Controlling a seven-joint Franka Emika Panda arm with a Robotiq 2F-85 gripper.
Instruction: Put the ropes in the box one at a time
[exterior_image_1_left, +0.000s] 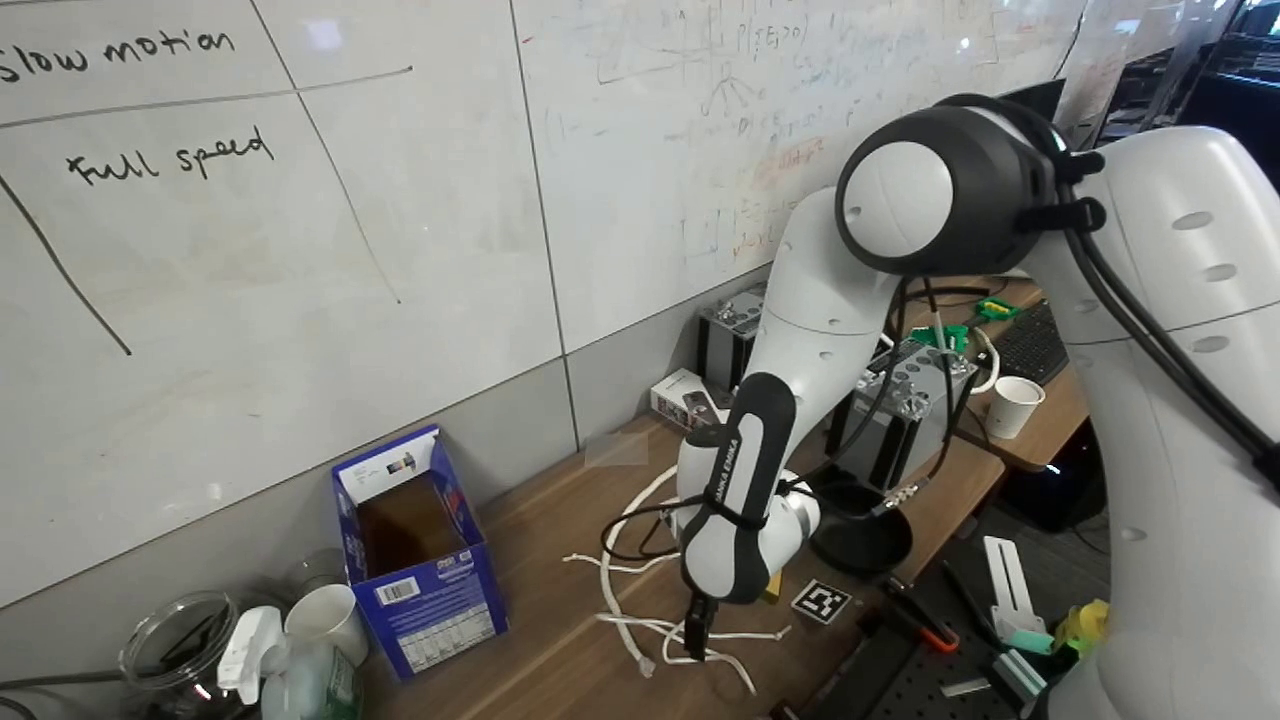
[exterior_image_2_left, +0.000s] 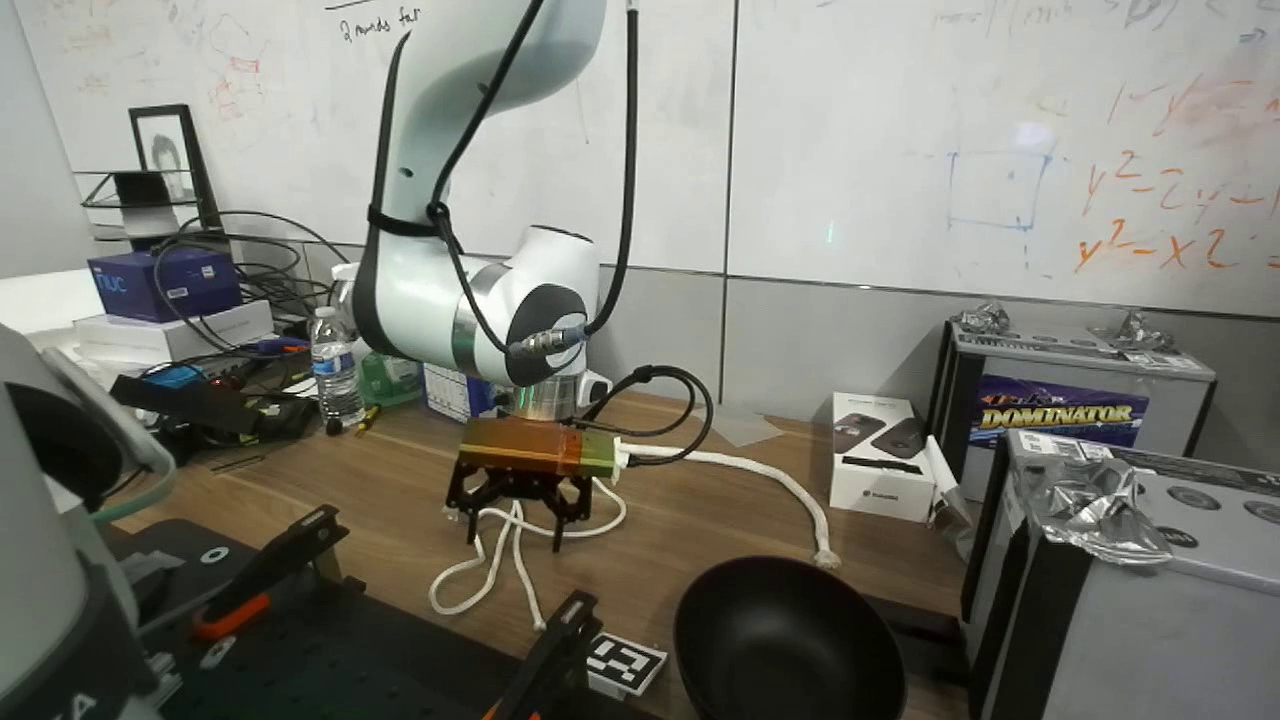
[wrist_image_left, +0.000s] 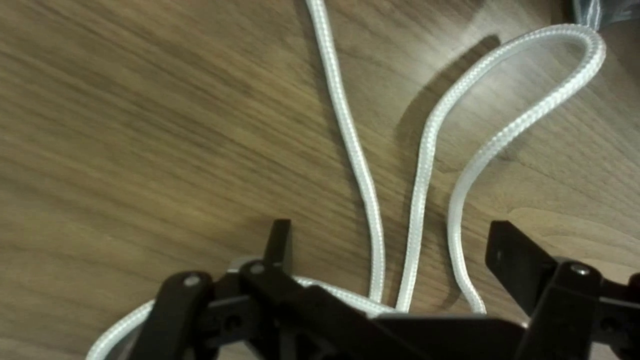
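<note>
Several white ropes lie loosely looped on the wooden table. Thin looped rope shows in both exterior views (exterior_image_1_left: 735, 636) (exterior_image_2_left: 493, 570) and in the wrist view (wrist_image_left: 422, 180). A thicker white rope (exterior_image_1_left: 608, 575) curves toward the whiteboard and also shows in an exterior view (exterior_image_2_left: 790, 483). My gripper (exterior_image_1_left: 697, 640) (exterior_image_2_left: 515, 540) points down above the thin ropes. In the wrist view its fingers (wrist_image_left: 390, 230) are wide apart, with rope strands below between them and nothing held. The blue box (exterior_image_1_left: 430, 605) stands open-topped by the whiteboard; in an exterior view (exterior_image_2_left: 450, 393) the arm partly hides it.
A white cup (exterior_image_1_left: 327, 622), a spray bottle (exterior_image_1_left: 300, 685) and a clear jar (exterior_image_1_left: 180, 640) stand beside the box. A black bowl (exterior_image_2_left: 790, 640), a printed marker (exterior_image_2_left: 625, 663), a phone carton (exterior_image_2_left: 880, 480) and grey-white devices (exterior_image_2_left: 1120, 590) are on the other side of the ropes.
</note>
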